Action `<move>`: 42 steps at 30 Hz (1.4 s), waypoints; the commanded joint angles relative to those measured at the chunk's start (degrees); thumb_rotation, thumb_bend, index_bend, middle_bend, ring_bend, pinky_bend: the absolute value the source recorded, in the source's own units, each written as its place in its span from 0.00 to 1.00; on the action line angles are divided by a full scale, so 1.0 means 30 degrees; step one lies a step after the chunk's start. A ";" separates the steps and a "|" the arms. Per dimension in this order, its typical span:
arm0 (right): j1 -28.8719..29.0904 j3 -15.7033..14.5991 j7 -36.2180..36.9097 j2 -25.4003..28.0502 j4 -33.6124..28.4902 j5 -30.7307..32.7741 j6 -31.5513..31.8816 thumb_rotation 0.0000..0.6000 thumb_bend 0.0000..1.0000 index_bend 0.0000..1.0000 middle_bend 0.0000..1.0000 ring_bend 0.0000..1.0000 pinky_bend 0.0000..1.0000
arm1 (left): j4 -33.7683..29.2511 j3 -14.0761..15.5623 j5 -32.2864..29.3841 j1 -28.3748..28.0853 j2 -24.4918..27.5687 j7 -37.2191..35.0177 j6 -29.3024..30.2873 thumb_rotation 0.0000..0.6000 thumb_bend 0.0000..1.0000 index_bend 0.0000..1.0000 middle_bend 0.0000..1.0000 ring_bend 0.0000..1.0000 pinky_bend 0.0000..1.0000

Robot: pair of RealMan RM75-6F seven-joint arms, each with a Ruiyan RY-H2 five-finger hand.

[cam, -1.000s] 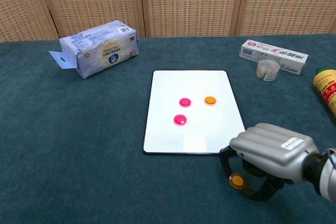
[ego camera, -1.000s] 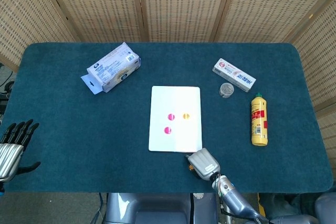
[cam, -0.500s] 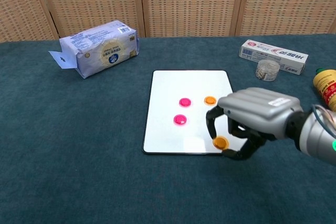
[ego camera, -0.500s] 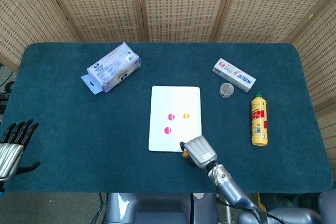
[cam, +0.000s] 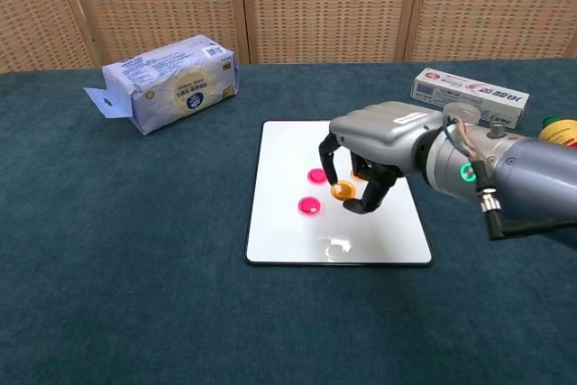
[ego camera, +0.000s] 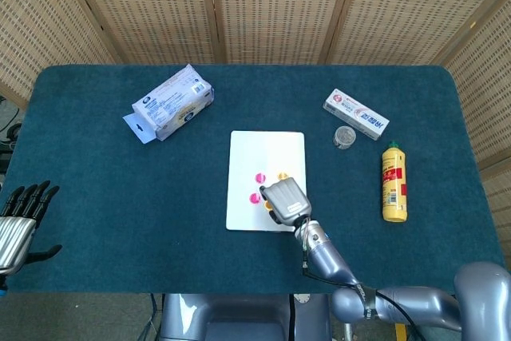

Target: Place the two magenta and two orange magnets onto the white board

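The white board (cam: 288, 146) (ego camera: 267, 145) lies flat at the table's middle. Two magenta magnets (cam: 316, 175) (cam: 308, 206) sit on its left half, also seen as magenta magnets (ego camera: 260, 177) (ego camera: 255, 197) from the head. My right hand (cam: 379, 142) (ego camera: 283, 200) hovers over the board's centre and pinches an orange magnet (cam: 343, 191) between thumb and fingertip, just right of the magenta pair. The other orange magnet (ego camera: 282, 175) peeks out behind the hand. My left hand (ego camera: 20, 221) hovers over the table's left edge, fingers spread, holding nothing.
A white tissue pack (cam: 171, 81) lies at the back left. A toothpaste box (cam: 469, 92) and a small clear jar (ego camera: 344, 136) lie at the back right. A yellow bottle (ego camera: 393, 181) lies on its side right of the board.
My right hand has carried the orange magnet from the cloth in front of the board up and left, over the board's near edge to its centre. The left hand stays still.
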 commanded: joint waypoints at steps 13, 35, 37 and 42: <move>0.1380 -0.0078 -0.1463 -0.2197 0.3243 0.2324 0.0733 1.00 0.40 0.52 0.96 0.93 1.00 | 0.0039 -0.0026 -0.0021 -0.0025 0.0210 -0.0558 0.0000 1.00 0.00 0.00 0.00 0.00 0.00; 0.2200 0.0046 -0.2072 -0.2928 0.4402 0.4175 0.1097 1.00 0.40 0.52 0.96 0.93 1.00 | 0.0099 -0.0068 -0.0053 -0.0035 0.0408 -0.1091 0.0038 1.00 0.00 0.00 0.00 0.00 0.00; 0.2223 0.0024 -0.2050 -0.2923 0.4412 0.4192 0.1123 1.00 0.40 0.52 0.96 0.93 1.00 | 0.0098 -0.0066 -0.0062 -0.0029 0.0406 -0.1078 0.0039 1.00 0.00 0.00 0.00 0.00 0.00; 0.2254 -0.0015 -0.1993 -0.2856 0.4446 0.4300 0.1162 1.00 0.40 0.52 0.96 0.93 1.00 | 0.0100 -0.0078 -0.0076 -0.0042 0.0410 -0.1089 0.0024 1.00 0.00 0.00 0.00 0.00 0.00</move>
